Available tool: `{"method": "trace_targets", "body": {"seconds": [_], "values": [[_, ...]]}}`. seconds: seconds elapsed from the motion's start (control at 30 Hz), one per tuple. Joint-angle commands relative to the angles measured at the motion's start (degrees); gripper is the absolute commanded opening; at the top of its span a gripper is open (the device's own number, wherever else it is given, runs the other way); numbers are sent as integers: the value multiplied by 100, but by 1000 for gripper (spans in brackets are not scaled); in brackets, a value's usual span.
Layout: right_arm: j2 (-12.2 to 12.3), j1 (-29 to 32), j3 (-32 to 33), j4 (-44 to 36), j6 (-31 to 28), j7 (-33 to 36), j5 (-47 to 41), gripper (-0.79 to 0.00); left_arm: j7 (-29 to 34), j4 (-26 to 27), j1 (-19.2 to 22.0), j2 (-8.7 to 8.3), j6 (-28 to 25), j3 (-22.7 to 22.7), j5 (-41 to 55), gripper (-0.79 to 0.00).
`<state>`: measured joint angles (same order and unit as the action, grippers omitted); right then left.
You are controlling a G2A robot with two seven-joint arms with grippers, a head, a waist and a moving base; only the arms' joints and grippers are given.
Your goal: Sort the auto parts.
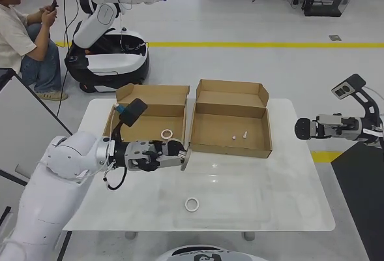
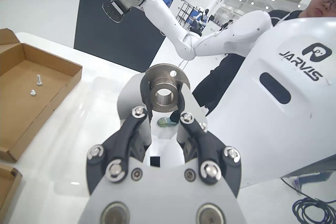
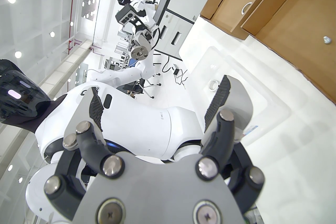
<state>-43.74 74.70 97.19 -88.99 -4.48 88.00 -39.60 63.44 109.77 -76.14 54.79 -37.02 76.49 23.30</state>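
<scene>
Two boxes meet in the top view, ring box [image 1: 143,127] and bolt box [image 1: 211,130]; the left gripper [image 1: 180,156] clamps a flanged bushing [image 1: 186,158] just before their shared front corner. Left wrist view: bore runs along the fingers [image 2: 143,96]. Right wrist view: right gripper [image 3: 160,93] gapes empty, well apart.

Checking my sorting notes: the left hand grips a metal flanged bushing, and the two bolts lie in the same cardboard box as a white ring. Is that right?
Not quite. The left hand does grip the metal bushing, but the two bolts lie in one cardboard box and the white ring in the box beside it, as the top view shows.
</scene>
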Motion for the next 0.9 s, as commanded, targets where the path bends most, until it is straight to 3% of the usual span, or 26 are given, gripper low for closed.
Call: {"method": "trace_targets", "body": {"seconds": [0.0, 0.23, 0.4, 0.87], "values": [[0, 0, 0, 0, 0, 0, 0, 0, -337, -21, -165, 11, -98, 48, 669, -785], [0, 0, 0, 0, 0, 0, 0, 0, -175, 38, -495, 25, -535, 119, 2359, -785], [0, 0, 0, 0, 0, 0, 0, 0, -83, 150, -731, 28, -466, 320, 3264, -785], [0, 0, 0, 0, 0, 0, 0, 0, -273, 175, -751, 43, -411, 302, 3253, -785]]}}
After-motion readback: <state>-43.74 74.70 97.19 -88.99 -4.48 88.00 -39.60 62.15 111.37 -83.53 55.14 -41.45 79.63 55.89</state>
